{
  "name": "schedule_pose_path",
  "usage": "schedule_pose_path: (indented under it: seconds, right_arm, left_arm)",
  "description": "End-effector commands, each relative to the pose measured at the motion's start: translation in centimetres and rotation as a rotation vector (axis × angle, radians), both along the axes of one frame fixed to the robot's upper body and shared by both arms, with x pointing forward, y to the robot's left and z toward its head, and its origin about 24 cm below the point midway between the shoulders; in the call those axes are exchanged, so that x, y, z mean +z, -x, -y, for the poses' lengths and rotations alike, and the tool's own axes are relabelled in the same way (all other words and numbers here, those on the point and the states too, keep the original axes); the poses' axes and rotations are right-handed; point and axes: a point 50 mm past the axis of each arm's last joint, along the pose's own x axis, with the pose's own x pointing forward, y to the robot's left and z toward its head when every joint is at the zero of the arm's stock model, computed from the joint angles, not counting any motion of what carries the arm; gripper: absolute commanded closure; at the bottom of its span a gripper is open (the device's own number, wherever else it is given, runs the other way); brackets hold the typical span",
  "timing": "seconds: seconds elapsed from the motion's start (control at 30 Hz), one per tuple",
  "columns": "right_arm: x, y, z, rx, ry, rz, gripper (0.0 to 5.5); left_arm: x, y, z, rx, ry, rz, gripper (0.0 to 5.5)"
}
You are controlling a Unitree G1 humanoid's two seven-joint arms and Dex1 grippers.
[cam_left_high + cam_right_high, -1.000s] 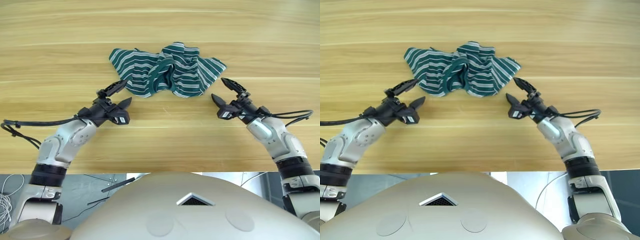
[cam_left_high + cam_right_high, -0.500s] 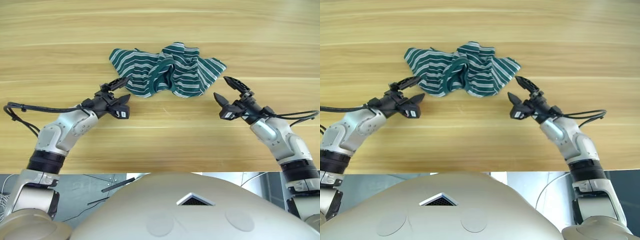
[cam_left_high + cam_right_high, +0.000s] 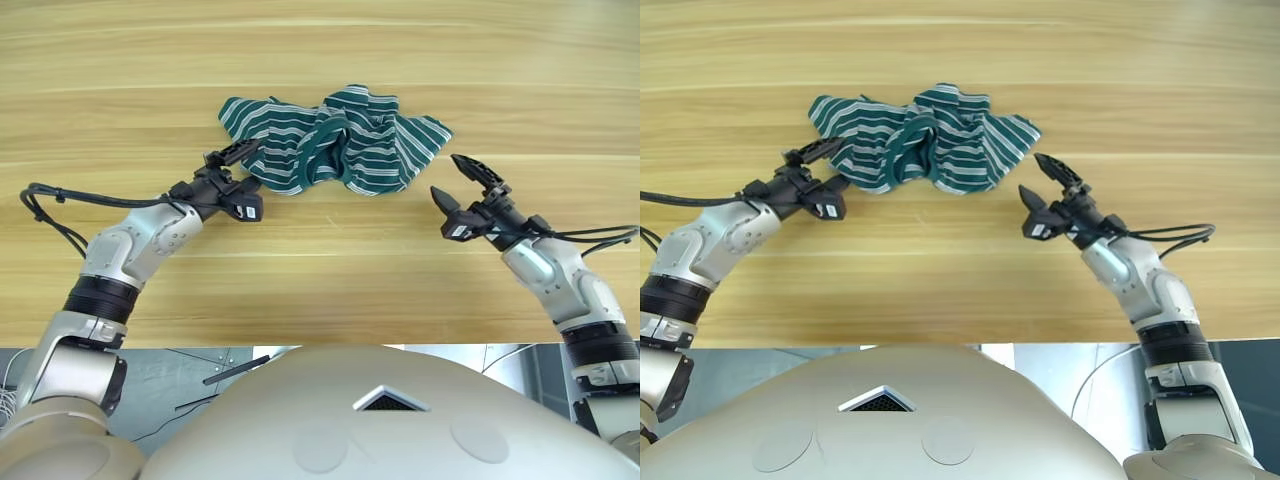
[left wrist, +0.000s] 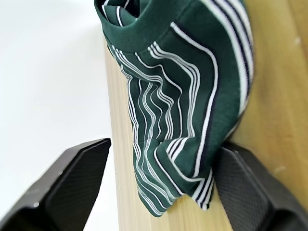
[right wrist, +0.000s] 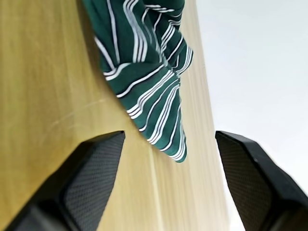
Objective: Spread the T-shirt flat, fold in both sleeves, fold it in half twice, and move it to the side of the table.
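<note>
The green T-shirt (image 3: 335,138) with white stripes lies crumpled in a heap on the wooden table (image 3: 330,290). My left gripper (image 3: 243,180) is open at the heap's near left edge. In the left wrist view a fold of the T-shirt (image 4: 192,96) hangs between its two black fingers (image 4: 62,187). My right gripper (image 3: 458,183) is open a short way off the heap's right corner, not touching it. That striped corner (image 5: 149,101) lies ahead of the right gripper's spread fingers (image 5: 91,183) in the right wrist view.
Bare wood surrounds the heap on all sides. The table's near edge (image 3: 330,345) runs just below both forearms. Black cables (image 3: 60,205) trail from each wrist.
My left gripper has moved forward and right until its open fingers straddle the shirt's left edge. The right gripper has drifted slightly to the right and stays open.
</note>
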Motion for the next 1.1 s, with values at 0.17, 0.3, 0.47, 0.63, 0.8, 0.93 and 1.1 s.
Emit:
schedule_pose_path:
  seconds: [0.17, 0.3, 0.47, 0.63, 0.8, 0.93, 1.1]
  right_arm:
    - [-0.6, -0.1, -0.4, 0.035, 0.006, -0.045, 2.04]
    - [-1.3, 0.0, -0.9, 0.078, 0.044, -0.096, 2.04]
    - [-2.2, 0.3, -1.3, 0.147, 0.107, -0.157, 2.04]
    - [-2.5, -0.5, -1.7, 0.184, 0.133, -0.161, 2.04]
    - [-2.8, -2.0, -2.0, 0.175, 0.121, -0.138, 2.04]
    - [-3.3, -2.9, -2.4, 0.172, 0.109, -0.129, 2.04]
    - [-3.9, -3.2, -2.6, 0.166, 0.092, -0.130, 2.04]
  left_arm:
    - [-2.4, 1.8, 0.3, -0.012, -0.033, -0.112, 3.07]
    - [-2.6, 1.9, 0.1, 0.003, -0.040, -0.118, 3.90]
    - [-2.6, 1.8, 0.2, 0.009, -0.038, -0.112, 4.51]
    - [-2.7, 1.7, 0.7, 0.009, -0.029, -0.105, 5.17]
    - [-2.9, 1.6, 0.8, 0.015, -0.022, -0.103, 5.49]
    - [-2.9, 1.5, 0.9, 0.017, -0.023, -0.100, 5.49]
    - [-3.0, 1.5, 0.8, 0.020, -0.023, -0.103, 5.49]
